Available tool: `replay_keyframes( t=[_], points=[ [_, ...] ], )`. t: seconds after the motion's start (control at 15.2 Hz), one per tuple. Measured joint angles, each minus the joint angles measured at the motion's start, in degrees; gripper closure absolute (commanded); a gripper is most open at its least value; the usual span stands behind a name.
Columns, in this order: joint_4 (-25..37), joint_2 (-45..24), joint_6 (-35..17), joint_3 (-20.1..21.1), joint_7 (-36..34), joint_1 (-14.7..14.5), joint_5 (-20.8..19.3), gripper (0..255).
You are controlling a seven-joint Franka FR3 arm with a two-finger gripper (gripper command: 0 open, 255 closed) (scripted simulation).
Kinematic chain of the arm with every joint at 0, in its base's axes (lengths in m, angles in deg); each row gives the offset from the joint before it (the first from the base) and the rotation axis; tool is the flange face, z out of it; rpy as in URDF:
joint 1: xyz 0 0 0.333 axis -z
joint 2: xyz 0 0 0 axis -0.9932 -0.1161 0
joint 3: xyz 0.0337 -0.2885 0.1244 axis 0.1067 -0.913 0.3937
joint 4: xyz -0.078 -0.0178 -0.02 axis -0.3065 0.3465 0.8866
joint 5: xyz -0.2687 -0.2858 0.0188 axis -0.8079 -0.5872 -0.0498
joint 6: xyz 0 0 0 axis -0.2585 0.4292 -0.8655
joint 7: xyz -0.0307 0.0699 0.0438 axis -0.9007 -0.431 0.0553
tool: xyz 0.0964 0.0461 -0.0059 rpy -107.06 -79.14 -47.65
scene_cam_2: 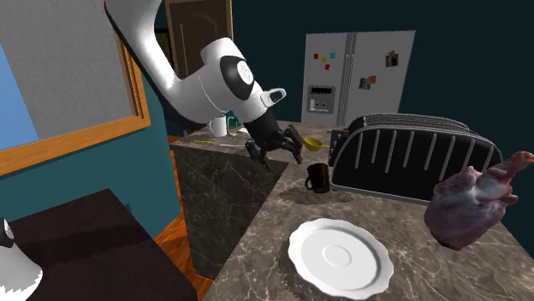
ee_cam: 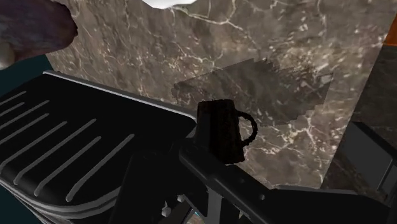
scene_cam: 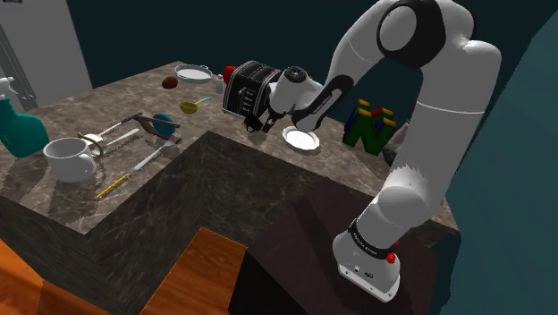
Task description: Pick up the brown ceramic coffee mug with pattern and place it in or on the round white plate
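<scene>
The dark brown patterned mug [scene_cam_2: 317, 177] stands upright on the marble counter, just in front of the black toaster [scene_cam_2: 411, 158]. Its handle points away from the toaster in the wrist view, where the mug [ee_cam: 222, 130] sits close to one black finger [ee_cam: 372, 162]. My gripper [scene_cam_2: 275, 155] hovers open above the counter, a little short of the mug and not touching it. In the shoulder view the gripper [scene_cam: 259, 123] hangs beside the toaster [scene_cam: 249, 87]. The round white plate [scene_cam_2: 341, 256] lies flat and bare on the counter [scene_cam_2: 257, 248], nearer the second exterior camera; the same plate [scene_cam: 301, 139].
A raw meat lump [scene_cam_2: 472, 205] sits by the toaster. Further along the counter are a yellow bowl [scene_cam: 189, 107], white mug [scene_cam: 70, 158], teal spray bottle, white bowl [scene_cam: 193, 73] and utensils. A green-blue block figure [scene_cam: 374, 125] stands behind the plate. The counter edge drops beside the gripper.
</scene>
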Motion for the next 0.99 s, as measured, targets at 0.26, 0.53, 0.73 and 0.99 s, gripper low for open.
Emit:
replay_keyframes(
  t=[0.26, 0.53, 0.73, 0.99],
  points=[
    [8.81, -9.59, -5.32, -5.51, -7.15, -3.50, -7.26, 0],
    [13.46, -15.09, -7.56, -7.24, -9.57, -4.54, -8.49, 0],
    [15.88, -18.13, -8.69, -7.62, -10.11, -4.27, -8.43, 0],
    [17.05, -19.54, -9.10, -7.70, -10.35, -4.18, -8.30, 0]
  ],
)
